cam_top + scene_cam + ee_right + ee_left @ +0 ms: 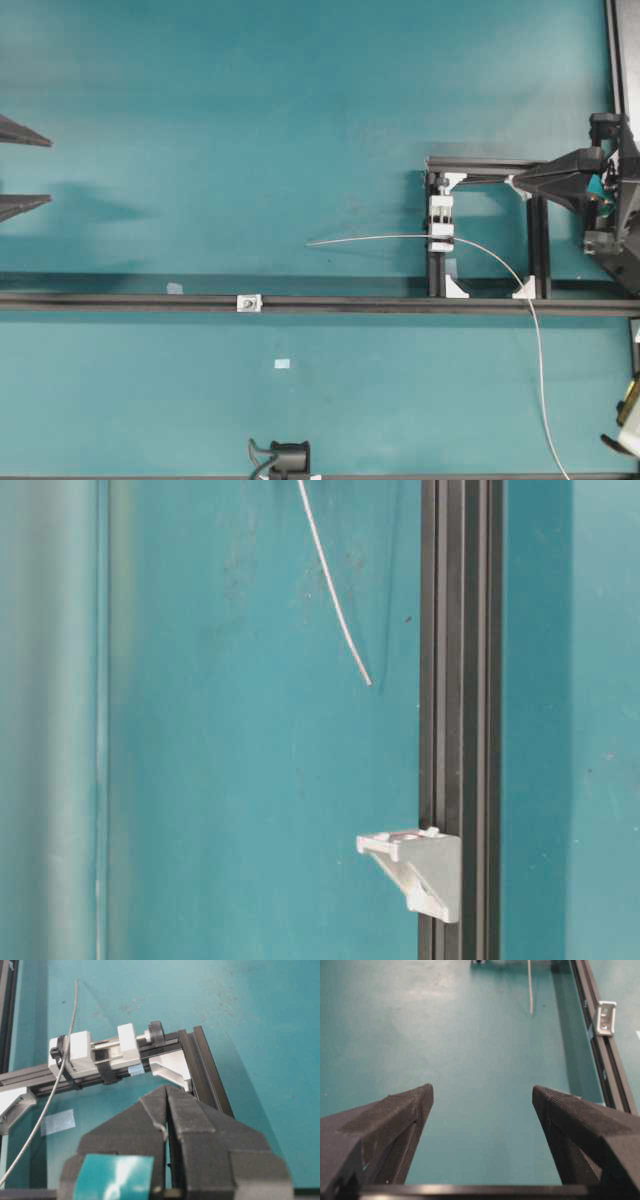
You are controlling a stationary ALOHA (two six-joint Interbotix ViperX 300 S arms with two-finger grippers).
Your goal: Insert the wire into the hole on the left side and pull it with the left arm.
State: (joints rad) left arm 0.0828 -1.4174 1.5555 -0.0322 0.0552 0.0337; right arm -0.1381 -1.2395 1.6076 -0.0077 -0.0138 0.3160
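Note:
The thin silver wire (380, 238) runs through the lower end of the small white block (441, 222) on the black square frame (480, 164). Its free end sticks out left to about mid-table, and its tail curves down to the bottom edge. My left gripper (48, 172) is at the far left edge, open and empty, well short of the wire's tip. From the left wrist, the wire (530, 990) lies far ahead of the spread gripper (482, 1092). My right gripper (514, 181) is shut at the frame's upper right corner. In its wrist view the gripper (167, 1089) holds nothing; the wire (60, 1075) passes the block (80, 1052) to its left.
A long black rail (350, 303) crosses the table below the frame, carrying a small white bracket (249, 302). Two bits of pale tape (282, 363) lie on the teal mat. A black fitting (285, 458) sits at the bottom edge. White corner brackets (455, 287) brace the frame.

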